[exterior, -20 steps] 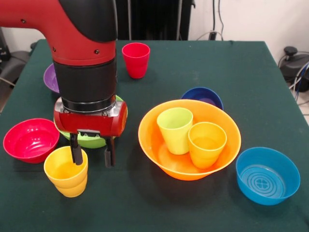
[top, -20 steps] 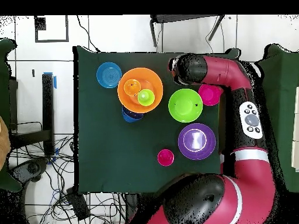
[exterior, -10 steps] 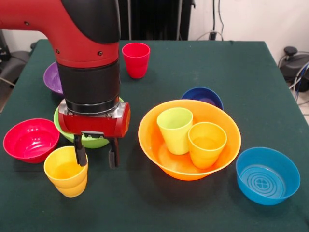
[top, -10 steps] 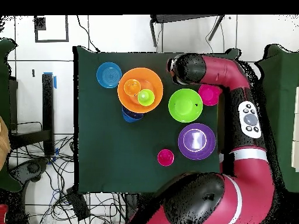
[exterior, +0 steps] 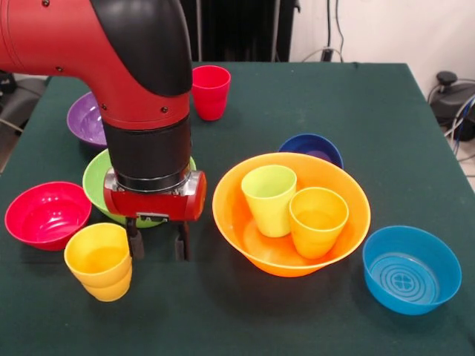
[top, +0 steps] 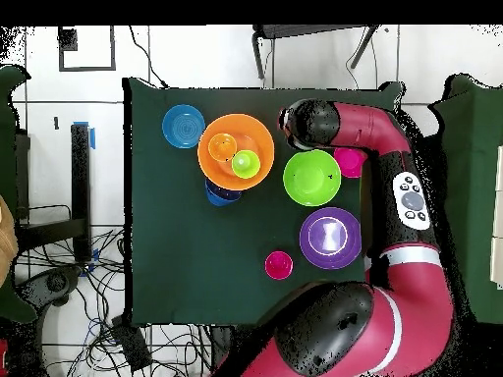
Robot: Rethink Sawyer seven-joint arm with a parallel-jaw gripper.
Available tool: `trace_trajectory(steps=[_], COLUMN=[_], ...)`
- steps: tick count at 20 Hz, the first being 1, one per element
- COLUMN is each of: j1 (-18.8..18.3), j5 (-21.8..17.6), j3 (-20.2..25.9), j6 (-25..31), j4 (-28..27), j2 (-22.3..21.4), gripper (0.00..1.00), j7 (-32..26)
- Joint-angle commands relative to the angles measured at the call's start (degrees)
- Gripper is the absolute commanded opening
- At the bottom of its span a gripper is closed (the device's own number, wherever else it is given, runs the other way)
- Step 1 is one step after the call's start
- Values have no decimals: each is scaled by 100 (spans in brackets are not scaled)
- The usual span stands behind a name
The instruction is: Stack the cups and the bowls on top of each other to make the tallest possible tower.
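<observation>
Tower is barely started: big orange bowl (exterior: 291, 215) sits mid-table as base, light green cup (exterior: 269, 199) and orange cup (exterior: 318, 221) stand upright side by side inside it, touching, not nested. No real height yet.

Loose pieces:
- yellow cup (exterior: 99, 261) at the near left edge, upright, looks slightly tilted
- red cup (exterior: 210, 91) far side, upright, well apart from the rest
- dark blue bowl (exterior: 312, 147) tucked just behind the orange bowl's rim
- light blue bowl (exterior: 411, 268) right of the orange bowl, ringed bottom visible
- red bowl (exterior: 46, 214) far left, lime green bowl (exterior: 100, 178) and purple bowl (exterior: 86, 119) behind the arm, partly hidden

Gripper (exterior: 158, 242) is low over the cloth just right of the yellow cup, jaws spread, nothing between them. Left finger is close beside the cup wall, outside it; can't tell if it touches.

Overhead view: the arm covers the cup and part of the red bowl, so no extra info there.

Judgement: two of ten pieces placed, none stacked on another. Left: all five other bowls plus the two loose cups, and the cups in the base likely need restacking.
</observation>
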Motion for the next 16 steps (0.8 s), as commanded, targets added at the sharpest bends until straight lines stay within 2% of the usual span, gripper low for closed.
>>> trace_trajectory(steps=[1,6,16], j1=[197,156,177], j5=[-731,-817,-602], j3=[-347,-344,-75], j6=[560,453,967], j4=[-88,41,-56], j2=[-38,-116,-187], gripper=[100,100,100], j7=[-1316,-1241,-1436])
